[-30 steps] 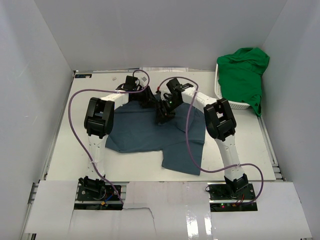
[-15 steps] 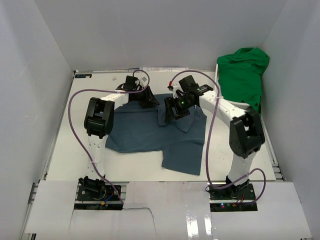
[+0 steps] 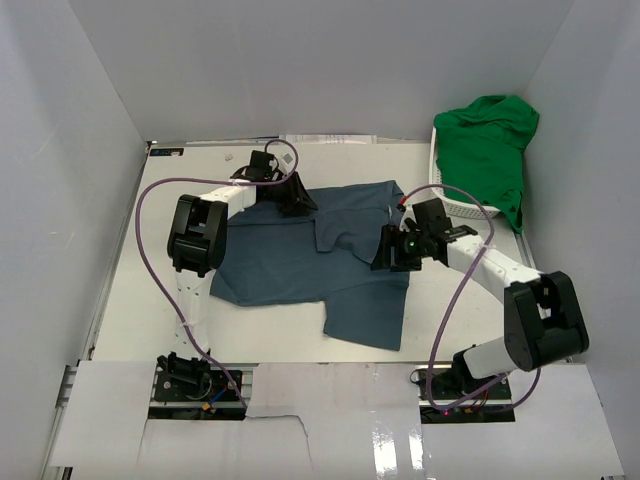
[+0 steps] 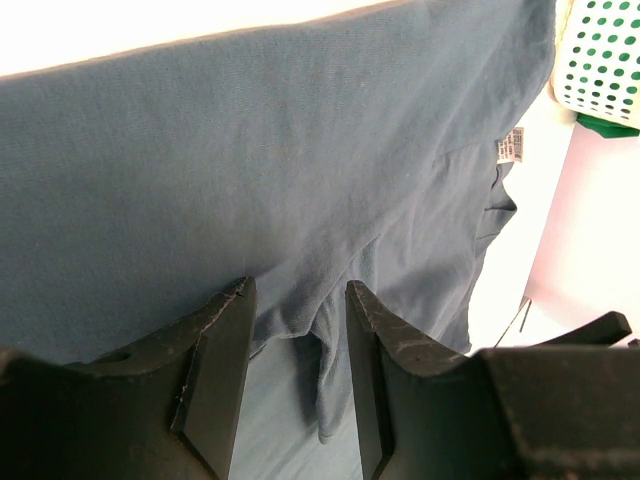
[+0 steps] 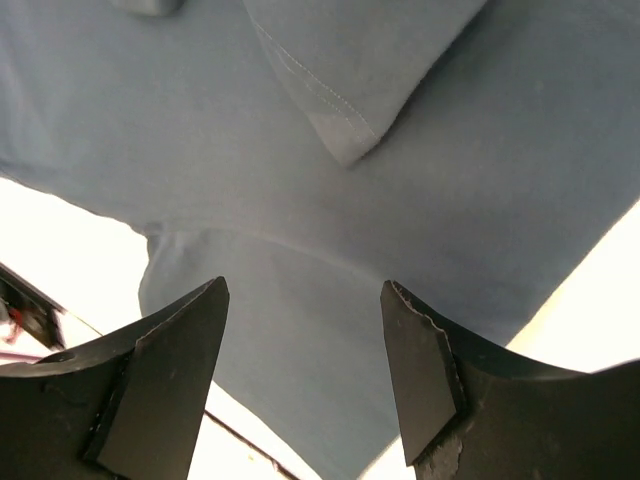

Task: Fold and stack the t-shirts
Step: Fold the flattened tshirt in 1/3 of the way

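Note:
The slate-blue t-shirt lies spread on the white table, with a folded flap near its middle. My left gripper is at its far edge. In the left wrist view the jaws stand partly apart with a raised fold of the blue shirt between them; the neck label shows beyond. My right gripper hovers open and empty over the shirt's right part, with blue cloth under it. The green t-shirt is heaped in the basket.
The white lattice basket stands at the far right corner against the wall; it also shows in the left wrist view. White walls enclose the table on three sides. Purple cables loop from both arms over the table.
My right gripper has swung from the shirt's middle to the right and nearer. The shirt's far right part now lies spread out. My left gripper has stayed put.

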### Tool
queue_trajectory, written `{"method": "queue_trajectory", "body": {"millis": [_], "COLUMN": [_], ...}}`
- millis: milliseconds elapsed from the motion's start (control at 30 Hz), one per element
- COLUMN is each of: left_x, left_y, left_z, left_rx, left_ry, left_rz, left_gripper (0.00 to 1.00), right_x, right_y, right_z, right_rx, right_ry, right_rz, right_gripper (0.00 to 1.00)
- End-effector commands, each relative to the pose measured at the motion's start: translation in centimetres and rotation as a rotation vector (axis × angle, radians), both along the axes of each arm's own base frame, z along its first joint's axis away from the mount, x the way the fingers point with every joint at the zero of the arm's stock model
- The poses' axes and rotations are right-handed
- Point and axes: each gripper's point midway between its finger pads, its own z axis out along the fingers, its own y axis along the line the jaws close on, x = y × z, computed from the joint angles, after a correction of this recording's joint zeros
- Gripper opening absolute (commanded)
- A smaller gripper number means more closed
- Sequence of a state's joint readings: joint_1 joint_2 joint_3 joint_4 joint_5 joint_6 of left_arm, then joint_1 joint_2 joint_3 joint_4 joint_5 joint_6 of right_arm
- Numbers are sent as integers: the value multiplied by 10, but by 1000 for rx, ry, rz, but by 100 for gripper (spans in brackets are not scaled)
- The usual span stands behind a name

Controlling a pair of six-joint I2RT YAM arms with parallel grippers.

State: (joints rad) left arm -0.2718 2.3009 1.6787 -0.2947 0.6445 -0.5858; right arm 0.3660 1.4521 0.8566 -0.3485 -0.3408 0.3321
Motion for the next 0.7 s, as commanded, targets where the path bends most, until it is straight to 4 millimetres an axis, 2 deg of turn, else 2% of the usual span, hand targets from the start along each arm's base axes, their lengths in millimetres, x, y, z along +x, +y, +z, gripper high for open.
{"method": "queue_trajectory", "body": {"millis": [0, 67, 100, 233, 267, 533, 667], "left_x": [3, 3, 2, 1, 1, -1, -1], "left_y": [7, 7, 7, 7, 7, 6, 8], "left_z": [22, 22, 22, 21, 21, 21, 22], "left_rx": [14, 12, 13, 12, 12, 11, 14], "left_ry": [-33, -31, -28, -27, -27, -21, -24], "left_rz": [3, 3, 3, 2, 2, 1, 3], "left_gripper": [52, 53, 52, 52, 53, 53, 52], "right_x": [13, 16, 12, 11, 16, 20, 26], "right_y": [7, 5, 3, -2, -2, -2, 5], "right_z": [26, 33, 27, 27, 30, 14, 5], "right_rx": [135, 187, 200, 261, 276, 331, 359], "right_ry": [-131, -158, -144, -131, -157, -111, -81], "right_rz": [-58, -81, -90, -117, -120, -129, -115], "right_gripper": [69, 69, 69, 69, 69, 69, 69]}}
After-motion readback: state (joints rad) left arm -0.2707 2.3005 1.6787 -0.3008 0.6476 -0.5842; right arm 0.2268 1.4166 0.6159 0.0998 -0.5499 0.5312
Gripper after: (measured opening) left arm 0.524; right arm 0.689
